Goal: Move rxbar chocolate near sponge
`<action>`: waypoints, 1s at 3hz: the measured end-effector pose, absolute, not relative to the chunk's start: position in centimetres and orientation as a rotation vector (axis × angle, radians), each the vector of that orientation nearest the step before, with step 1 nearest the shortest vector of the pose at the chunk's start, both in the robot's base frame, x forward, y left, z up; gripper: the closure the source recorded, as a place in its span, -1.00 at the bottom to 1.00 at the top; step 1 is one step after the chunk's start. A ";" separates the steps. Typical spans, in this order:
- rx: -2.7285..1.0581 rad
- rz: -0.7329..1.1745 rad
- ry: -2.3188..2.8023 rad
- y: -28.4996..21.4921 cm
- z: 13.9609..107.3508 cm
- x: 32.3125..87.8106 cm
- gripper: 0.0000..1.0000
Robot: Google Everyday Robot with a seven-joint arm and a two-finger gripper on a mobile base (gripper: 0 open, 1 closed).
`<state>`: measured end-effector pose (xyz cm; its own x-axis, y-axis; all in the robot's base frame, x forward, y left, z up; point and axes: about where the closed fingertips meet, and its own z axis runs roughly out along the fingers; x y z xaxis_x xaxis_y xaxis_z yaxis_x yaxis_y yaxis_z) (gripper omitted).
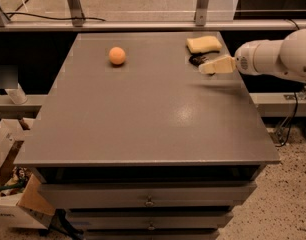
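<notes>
The pale yellow sponge (204, 44) lies at the back right of the grey table (143, 114). The rxbar chocolate (196, 60), a small dark bar, lies flat on the table just in front of the sponge, close to it. My gripper (213, 66), cream coloured, hangs just right of the bar, low over the table near its right edge. The white arm (278, 59) reaches in from the right. The gripper partly hides the bar's right end.
An orange ball (117, 55) sits at the back left of the table. Metal frame posts (202, 4) stand behind the table. Drawers (148, 199) are under the top. Cardboard boxes (13, 194) stand on the floor at the left.
</notes>
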<state>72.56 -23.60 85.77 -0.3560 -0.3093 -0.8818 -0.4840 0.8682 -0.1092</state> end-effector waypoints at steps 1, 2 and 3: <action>-0.572 0.221 1.917 -26.5 87.6 70.6 -1.00; -0.579 0.245 1.926 -25.8 86.9 70.8 -1.00; -0.619 0.314 1.931 -25.3 85.8 70.9 -1.00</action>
<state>70.94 -25.28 85.76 -0.3297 -0.2798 -0.9017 -0.5512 0.8324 -0.0567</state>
